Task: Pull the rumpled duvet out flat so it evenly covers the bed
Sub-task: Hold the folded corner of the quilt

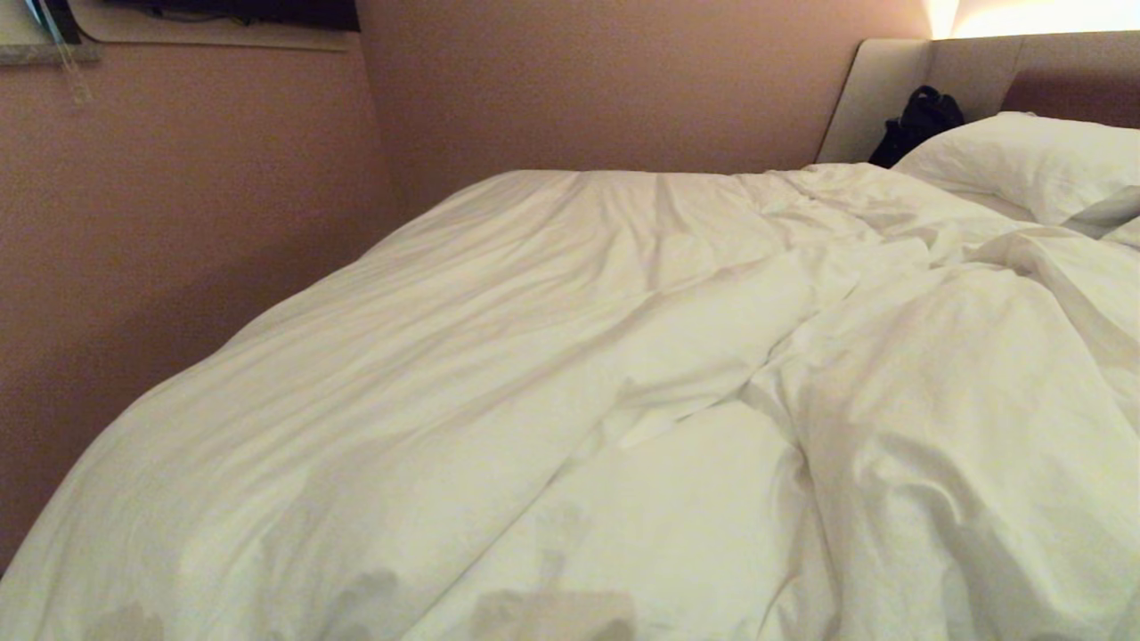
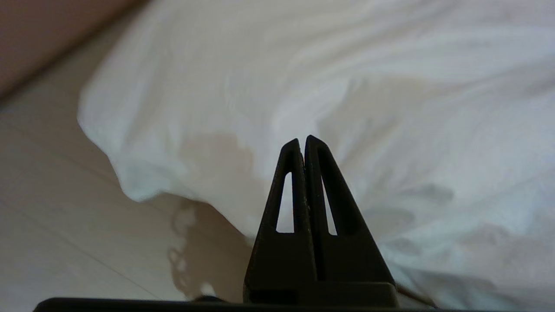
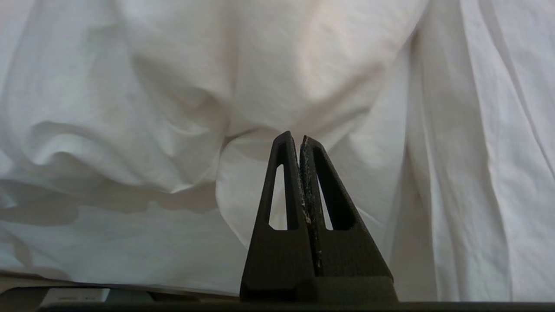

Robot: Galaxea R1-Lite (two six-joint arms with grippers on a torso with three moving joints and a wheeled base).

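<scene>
The duvet (image 1: 552, 374) lies spread over the bed (image 1: 882, 98), covering nearly all of the mattress that shows in the head view; its side toward the pink wall (image 1: 178, 223) runs in long, shallow creases, while the side toward the headboard end is bunched into thicker folds and a raised ridge; just beyond those folds a white pillow (image 1: 1024, 160) rests against the padded headboard, and a dark bag-like object (image 1: 917, 120) sits in the corner beside the pillow. Neither arm appears in the head view. The left gripper (image 2: 302, 141) hangs near a rounded corner of the duvet that droops over pale floor (image 2: 56, 216); its jaws are pressed together with nothing between them. The right gripper (image 3: 295, 136) faces hanging folds of the duvet, close to the cloth; its jaws likewise meet tip to tip, gripping no fabric.
</scene>
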